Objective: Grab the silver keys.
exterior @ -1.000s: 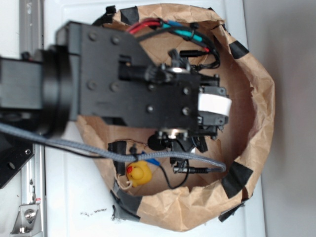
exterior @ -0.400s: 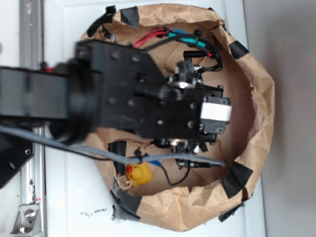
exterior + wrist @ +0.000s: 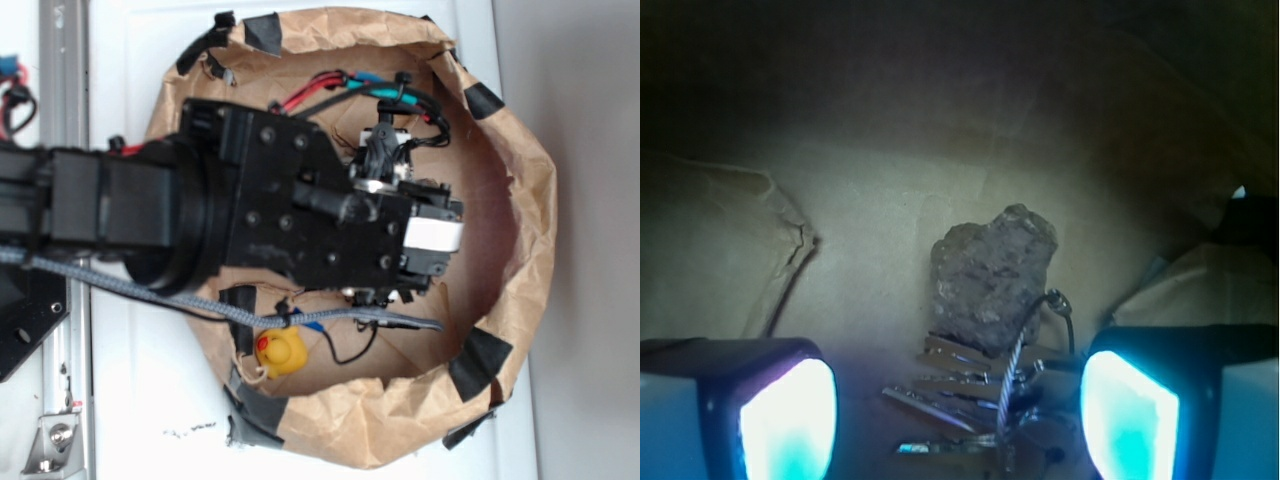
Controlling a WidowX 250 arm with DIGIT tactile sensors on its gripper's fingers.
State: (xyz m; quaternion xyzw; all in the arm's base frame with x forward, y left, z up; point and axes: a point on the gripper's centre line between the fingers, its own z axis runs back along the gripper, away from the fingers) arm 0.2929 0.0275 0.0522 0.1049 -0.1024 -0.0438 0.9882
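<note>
Looking from the exterior, the black robot gripper [image 3: 385, 295] sits low inside the crumpled brown paper bowl [image 3: 530, 200], close to where it was a second ago; the keys are hidden beneath it, probably. From the wrist, the shiny silver keys with grey cork-like fob [image 3: 985, 370] lie between wide-spread glowing fingers [image 3: 788, 412], ungrasped; closing remains.

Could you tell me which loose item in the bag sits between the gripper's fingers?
The silver keys, with their rough fob; the yellow duck lies off beside the arm.

silver keys [image 3: 980, 400], yellow duck [image 3: 281, 352], brown paper [image 3: 520, 250]
</note>
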